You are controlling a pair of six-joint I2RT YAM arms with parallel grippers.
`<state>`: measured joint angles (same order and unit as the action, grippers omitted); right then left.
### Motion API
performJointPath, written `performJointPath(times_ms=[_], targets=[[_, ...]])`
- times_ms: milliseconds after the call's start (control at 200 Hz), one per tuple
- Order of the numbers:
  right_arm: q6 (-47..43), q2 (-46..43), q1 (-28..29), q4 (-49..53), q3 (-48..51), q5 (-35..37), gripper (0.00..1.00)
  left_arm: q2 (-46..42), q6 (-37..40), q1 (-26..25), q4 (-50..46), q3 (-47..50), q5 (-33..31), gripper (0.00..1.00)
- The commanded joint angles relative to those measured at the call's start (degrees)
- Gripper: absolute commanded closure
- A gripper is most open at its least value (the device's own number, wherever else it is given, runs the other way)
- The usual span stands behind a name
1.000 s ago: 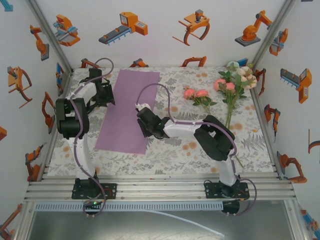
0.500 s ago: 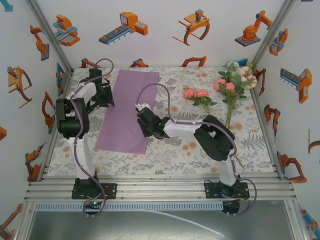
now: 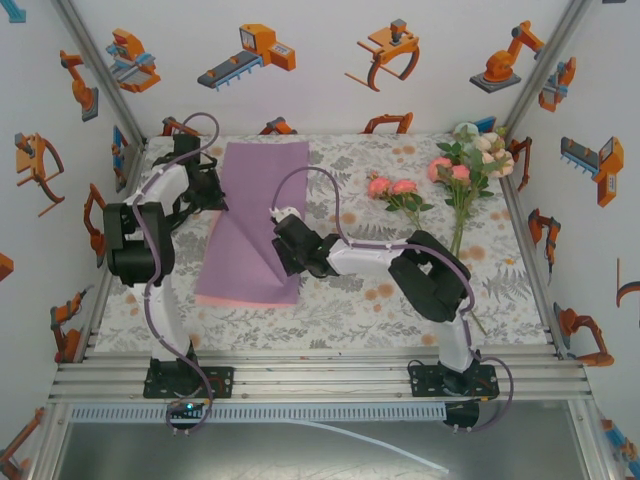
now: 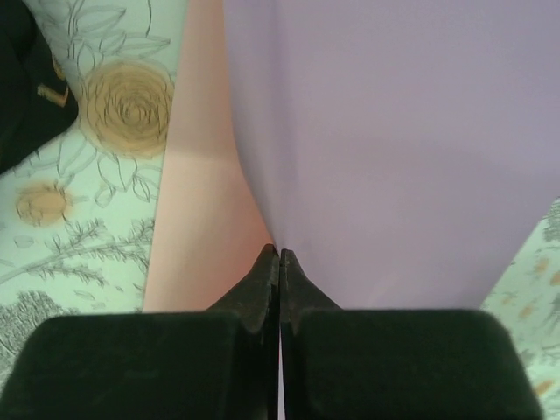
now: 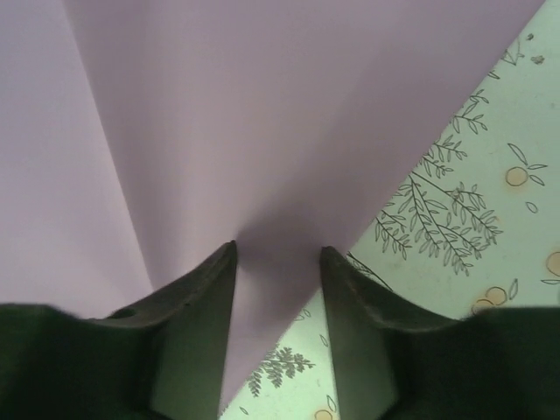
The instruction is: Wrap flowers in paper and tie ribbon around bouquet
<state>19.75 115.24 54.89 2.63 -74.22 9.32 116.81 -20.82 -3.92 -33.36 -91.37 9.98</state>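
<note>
floral table [image 3: 400,295] bears the paper [image 3: 242,220], left fingers [image 4: 262,282] clenched on its edge, right fingers [image 5: 210,293] apart.

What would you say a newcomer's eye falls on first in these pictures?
The big lilac paper left of centre on the floral table draws the eye. The left gripper is shut on its left edge, where the pink underside shows, while the right gripper stands open at its right edge. Pink and cream flowers lie at the far right.

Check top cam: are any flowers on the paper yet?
No, the flowers lie off to the right of the paper, well apart from it.
</note>
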Motion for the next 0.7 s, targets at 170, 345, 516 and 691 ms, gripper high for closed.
performJointPath(times_ms=[170, 345, 516, 691], targets=[[-11.54, -18.74, 0.3, -4.07, 10.13, -3.67, 0.23, -5.54, -17.02, -4.81, -12.01, -2.26, -2.33, 1.0], [-26.34, -30.24, 7.93, -10.28, 20.55, -4.51, 0.16, -5.1, -20.99, -7.01, -14.67, -3.95, -4.95, 1.0], [-26.68, -25.64, 17.06, -13.77, 18.07, -3.1, 0.15, -4.82, -24.71, -7.06, -16.36, -4.99, -7.15, 1.0], [-26.98, -15.74, 21.99, -18.25, 11.79, 0.61, 0.12, -4.35, -26.75, -6.99, -16.43, -5.18, -8.22, 1.0]])
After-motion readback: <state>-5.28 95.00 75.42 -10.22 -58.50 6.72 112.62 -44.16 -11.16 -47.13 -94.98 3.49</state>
